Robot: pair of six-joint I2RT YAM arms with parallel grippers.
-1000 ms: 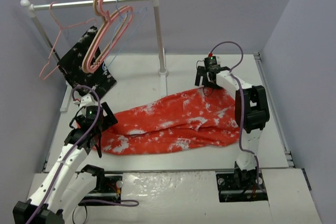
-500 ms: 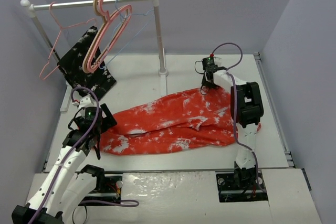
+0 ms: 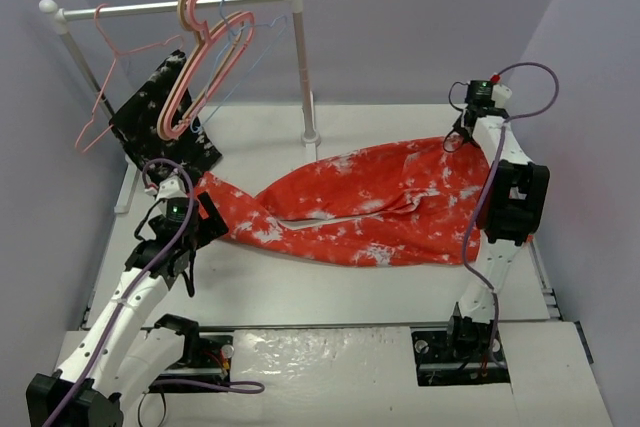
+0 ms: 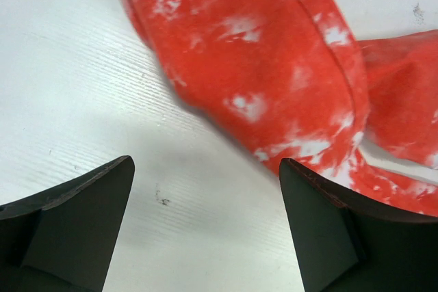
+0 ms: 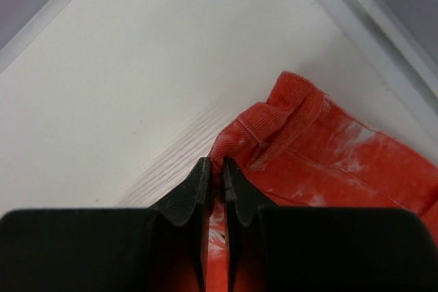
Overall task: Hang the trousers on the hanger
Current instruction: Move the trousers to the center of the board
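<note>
The red-orange trousers (image 3: 380,209) with white speckles lie stretched across the table from left to far right. My right gripper (image 3: 462,137) is at the far right, shut on the waistband corner. The right wrist view shows the cloth (image 5: 328,148) pinched between that gripper's (image 5: 215,163) closed jaws. My left gripper (image 3: 200,215) hovers open by the leg end. In the left wrist view the trouser leg (image 4: 274,66) lies ahead of the left gripper (image 4: 205,189), with only bare table between the fingers. The light-blue hanger (image 3: 250,62) hangs on the rack rail behind the pink ones.
A white rack with a rail (image 3: 150,7) and a post (image 3: 302,67) stands at the back left. It carries thick pink and beige hangers (image 3: 205,62), a thin pink wire hanger (image 3: 100,97) and a black speckled garment (image 3: 160,122). Grey walls close in on all sides.
My right gripper shut on the waistband and pulled it to the far right. The trousers slid right and away, bringing the leg end beside the left gripper, which stayed open.
</note>
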